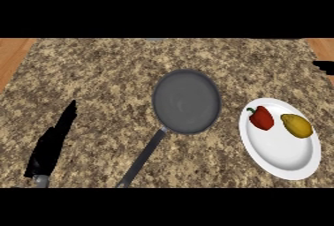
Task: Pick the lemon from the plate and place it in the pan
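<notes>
A yellow lemon (297, 126) lies on the right part of a white plate (282, 164) at the counter's right side. Beside it on the same plate, to the left, is a red bell pepper (261, 118). A dark grey pan (187, 107) sits mid-counter, left of the plate, with nothing in it; its handle (141, 160) runs toward the lower edge. My left hand (52, 143) rests open at the lower left, fingers straight and pointing up, far from the plate. A small black piece of my right hand (324, 66) shows at the right edge, above the plate.
The speckled granite counter (98, 75) fills the view, with wooden strips (13, 57) along its left and right sides. A narrow gap of bare counter separates the pan and the plate.
</notes>
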Controlling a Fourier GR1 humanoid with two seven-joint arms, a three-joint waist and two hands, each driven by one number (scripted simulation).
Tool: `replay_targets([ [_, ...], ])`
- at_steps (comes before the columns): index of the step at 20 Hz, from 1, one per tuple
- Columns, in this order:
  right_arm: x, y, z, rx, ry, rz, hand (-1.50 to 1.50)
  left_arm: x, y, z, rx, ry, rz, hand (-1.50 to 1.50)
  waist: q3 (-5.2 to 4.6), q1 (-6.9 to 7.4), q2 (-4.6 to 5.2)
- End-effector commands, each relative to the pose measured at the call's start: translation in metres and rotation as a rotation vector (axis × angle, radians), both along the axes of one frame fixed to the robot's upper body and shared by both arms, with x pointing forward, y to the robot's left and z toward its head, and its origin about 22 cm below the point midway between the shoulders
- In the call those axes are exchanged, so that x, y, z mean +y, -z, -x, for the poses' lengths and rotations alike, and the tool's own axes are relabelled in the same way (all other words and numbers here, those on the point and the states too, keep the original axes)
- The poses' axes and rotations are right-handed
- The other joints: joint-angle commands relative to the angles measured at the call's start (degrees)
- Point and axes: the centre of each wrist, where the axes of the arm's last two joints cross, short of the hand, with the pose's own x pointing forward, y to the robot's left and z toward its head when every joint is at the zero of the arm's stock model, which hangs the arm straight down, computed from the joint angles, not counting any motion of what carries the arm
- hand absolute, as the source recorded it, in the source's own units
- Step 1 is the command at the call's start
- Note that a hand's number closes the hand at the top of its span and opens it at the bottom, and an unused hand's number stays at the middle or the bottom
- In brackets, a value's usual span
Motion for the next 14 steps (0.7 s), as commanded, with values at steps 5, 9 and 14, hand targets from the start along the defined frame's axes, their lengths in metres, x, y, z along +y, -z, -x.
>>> replay_targets([
  [5, 0.052, 0.004, -0.026, 0.120, -0.076, 0.123, -1.50, -0.002, 0.001, 0.005, 0.022, -0.012, 0.008, 0.00, -0.02, -0.92, -0.24],
  [9, 0.053, 0.001, -0.030, 0.171, -0.107, 0.246, -1.50, -0.021, 0.005, 0.006, 0.009, -0.014, -0.005, 0.00, 0.00, -0.76, -0.14],
  [14, 0.094, 0.014, -0.040, 0.252, -0.143, 0.363, -1.50, -0.001, -0.003, 0.004, 0.000, -0.020, -0.007, 0.00, -0.03, -0.99, -0.25],
])
